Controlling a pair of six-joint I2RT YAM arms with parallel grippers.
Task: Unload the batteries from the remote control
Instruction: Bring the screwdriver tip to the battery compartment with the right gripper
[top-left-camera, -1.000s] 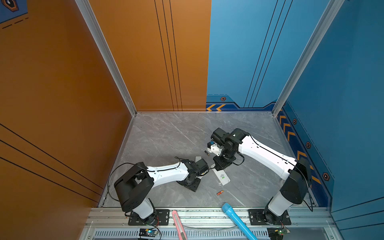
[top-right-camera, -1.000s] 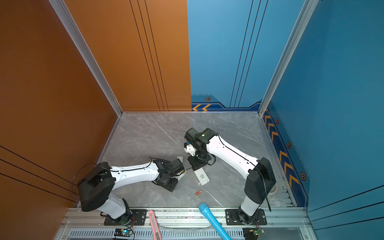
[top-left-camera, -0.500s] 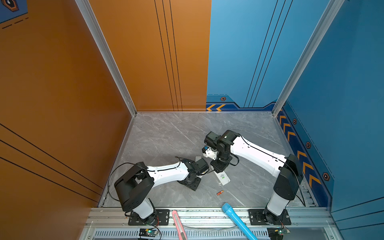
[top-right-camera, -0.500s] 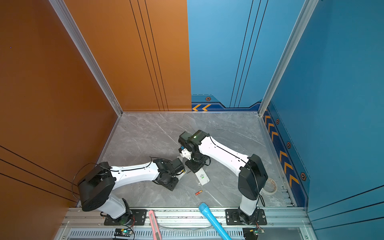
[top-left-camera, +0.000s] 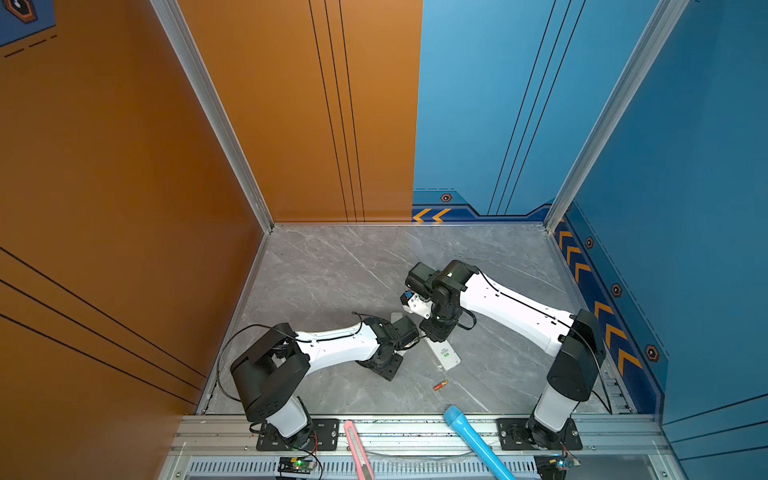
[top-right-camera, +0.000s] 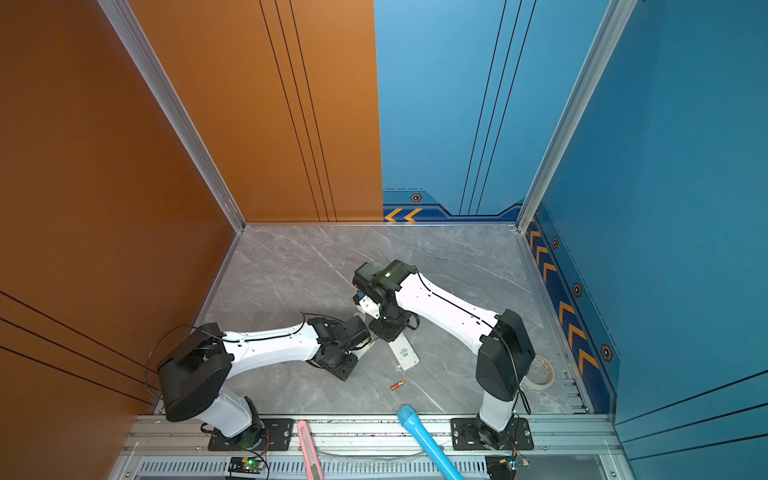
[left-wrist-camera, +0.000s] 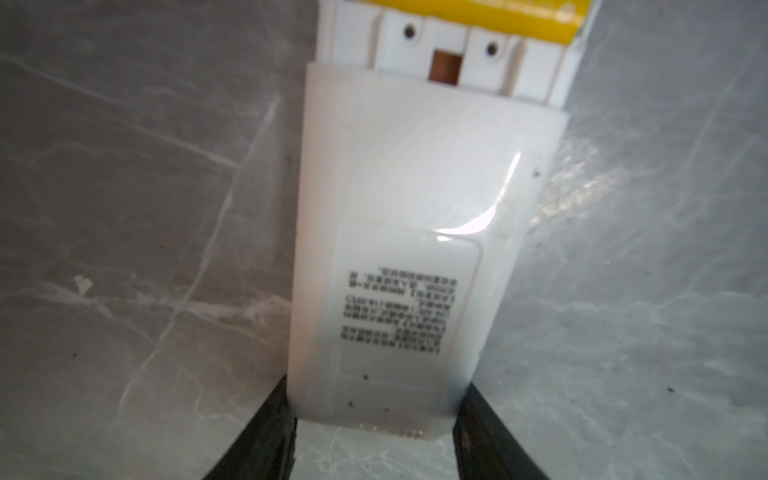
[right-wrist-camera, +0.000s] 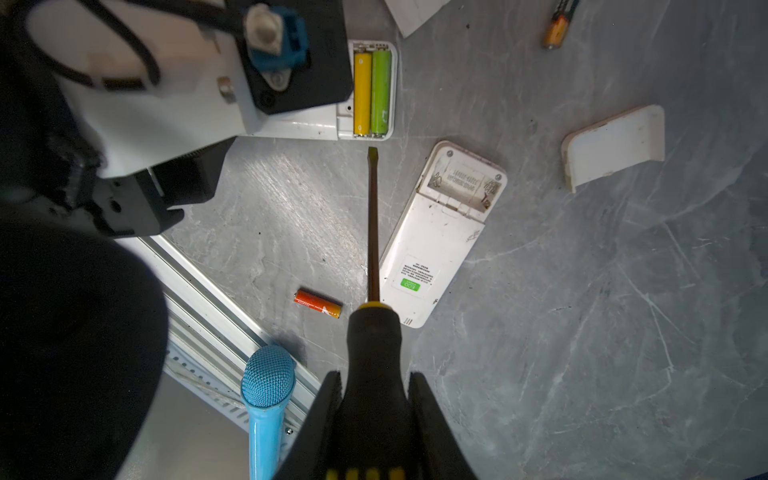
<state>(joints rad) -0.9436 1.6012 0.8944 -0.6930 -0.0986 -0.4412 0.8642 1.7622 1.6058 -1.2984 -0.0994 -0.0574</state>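
Note:
My left gripper (left-wrist-camera: 374, 415) is shut on the sides of a white remote control (left-wrist-camera: 415, 232) that lies back up on the floor. The remote's open compartment holds a yellow battery (right-wrist-camera: 362, 93) and a green battery (right-wrist-camera: 381, 91) side by side. My right gripper (right-wrist-camera: 374, 378) is shut on the black-and-yellow handle of a screwdriver (right-wrist-camera: 373, 232). The blade tip sits just short of the compartment's end. A red-orange battery (right-wrist-camera: 318, 304) (top-left-camera: 440, 385) lies loose on the floor. In both top views the two grippers meet at mid-floor, the jaws hidden by the wrists.
A second white remote (right-wrist-camera: 436, 237) (top-left-camera: 444, 353) lies beside the screwdriver with an empty compartment. A loose cover (right-wrist-camera: 615, 145) and another battery (right-wrist-camera: 557, 29) lie farther off. A blue microphone (top-left-camera: 473, 440) and pink knife (top-left-camera: 357, 449) rest on the front rail. A tape roll (top-right-camera: 540, 372) sits at the right.
The right arm has swung a little to the left, bringing the screwdriver nearer the held remote. The left arm has stayed put.

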